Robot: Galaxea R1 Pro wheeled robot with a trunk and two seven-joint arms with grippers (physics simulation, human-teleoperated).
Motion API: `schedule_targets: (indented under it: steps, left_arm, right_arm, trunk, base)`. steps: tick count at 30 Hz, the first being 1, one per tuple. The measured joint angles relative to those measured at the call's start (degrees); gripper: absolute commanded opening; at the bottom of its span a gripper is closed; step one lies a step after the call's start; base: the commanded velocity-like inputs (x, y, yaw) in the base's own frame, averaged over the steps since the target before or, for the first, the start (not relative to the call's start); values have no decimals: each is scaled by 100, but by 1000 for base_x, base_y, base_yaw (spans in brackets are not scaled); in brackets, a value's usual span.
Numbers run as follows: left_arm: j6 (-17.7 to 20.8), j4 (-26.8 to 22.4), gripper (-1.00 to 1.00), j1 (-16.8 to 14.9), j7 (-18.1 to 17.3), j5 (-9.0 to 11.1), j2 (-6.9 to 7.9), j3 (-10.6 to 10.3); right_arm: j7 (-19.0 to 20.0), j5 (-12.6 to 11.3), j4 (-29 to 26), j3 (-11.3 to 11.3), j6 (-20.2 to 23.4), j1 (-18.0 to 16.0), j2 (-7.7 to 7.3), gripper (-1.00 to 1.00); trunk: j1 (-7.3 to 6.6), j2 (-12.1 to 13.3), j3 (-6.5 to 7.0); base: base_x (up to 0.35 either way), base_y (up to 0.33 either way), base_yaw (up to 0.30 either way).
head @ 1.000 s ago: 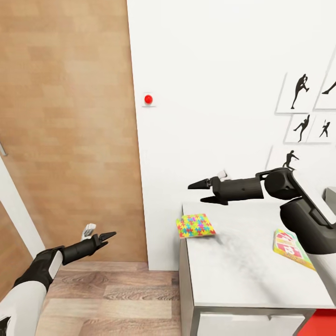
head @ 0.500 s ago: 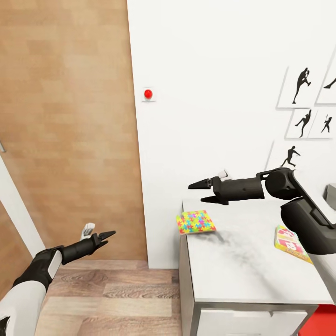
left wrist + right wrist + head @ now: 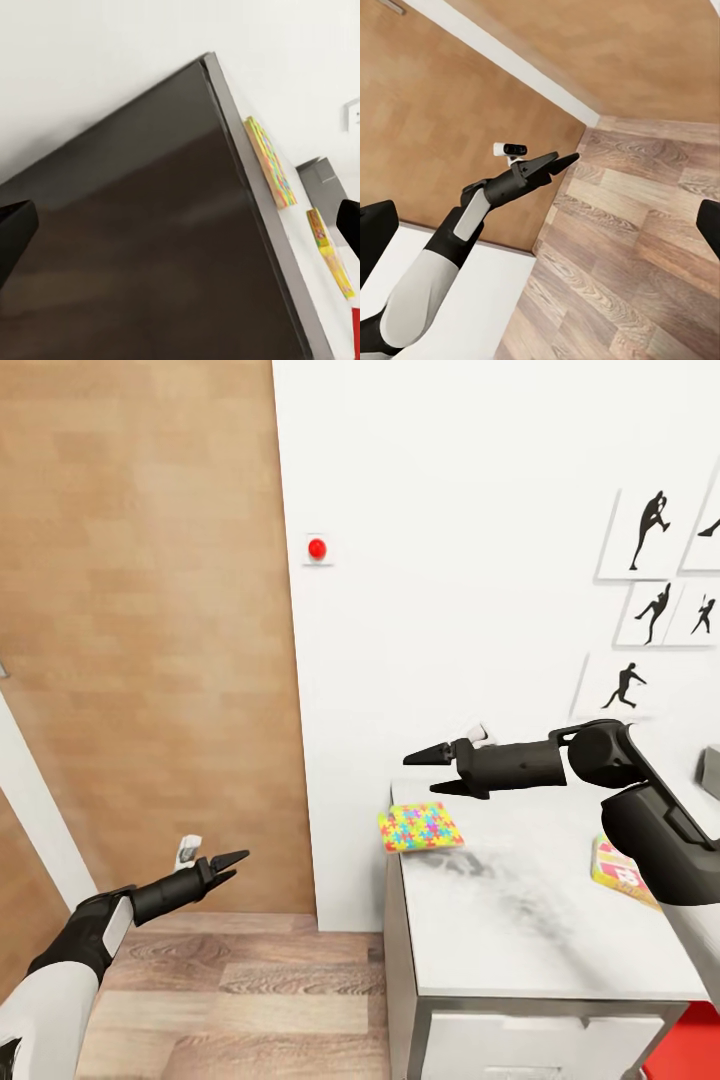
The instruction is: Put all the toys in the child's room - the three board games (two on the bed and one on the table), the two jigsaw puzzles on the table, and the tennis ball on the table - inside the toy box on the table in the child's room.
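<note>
A jigsaw puzzle (image 3: 420, 827) of bright interlocking pieces lies at the back-left corner of the light-grey table (image 3: 520, 930). My right gripper (image 3: 424, 772) hovers open and empty above the table's back-left corner, just behind the puzzle. A yellow, green and red board game (image 3: 610, 862) lies further right, half hidden by my right arm. A corner of the grey toy box (image 3: 712, 772) shows at the right edge. My left gripper (image 3: 238, 864) hangs open and empty over the floor, left of the table. The left wrist view shows the puzzle (image 3: 268, 161), board game (image 3: 328, 251) and toy box (image 3: 319, 174).
A wooden door (image 3: 150, 630) fills the left, with a red button (image 3: 317, 548) on the white wall beside it. Baseball silhouette pictures (image 3: 650, 530) hang above the table. White drawers (image 3: 530, 1045) front the table; wood-plank floor (image 3: 230, 980) lies at its left.
The whole picture has shifted, so the camera moved: the table's things sit slightly higher in view and the board game is more hidden by my right arm. Both arms hold their pose.
</note>
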Motion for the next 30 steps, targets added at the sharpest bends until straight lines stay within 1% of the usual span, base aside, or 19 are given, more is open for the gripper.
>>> schedule_targets:
  steps: [2,5,11,21,26,30]
  left_arm:
    - [-8,0,100,0,-19,0,-4,3]
    - [-21,0,100,0,-149,-3,-10,0]
    - [-32,0,100,0,-531,0,-16,-10]
    - [-32,0,100,8,-743,1,-65,-3]
    - [-23,2,100,7,-903,2,-58,1]
    - [-17,5,100,7,-942,2,-54,1]
  right_arm:
    - [3,0,0,1,-3,0,0,100]
    - [5,0,0,2,-4,0,1,100]
    - [5,0,-3,-44,-23,0,8,100]
    - [-2,0,-9,-173,-25,0,0,100]
    - [-3,-3,-10,-181,-39,0,4,100]
    - [-3,-3,-10,-182,-42,0,6,100]
  trunk:
    - [44,-80,-36]
    - [110,-201,-90]
    - [242,-441,-198]
    - [461,-843,-377]
    - [462,-844,-366]
    - [461,-844,-344]
  base:
    - [0,0,0]
    - [0,0,0]
    - [0,0,0]
    - [0,0,0]
    - [0,0,-80]
    - [60,0,-159]
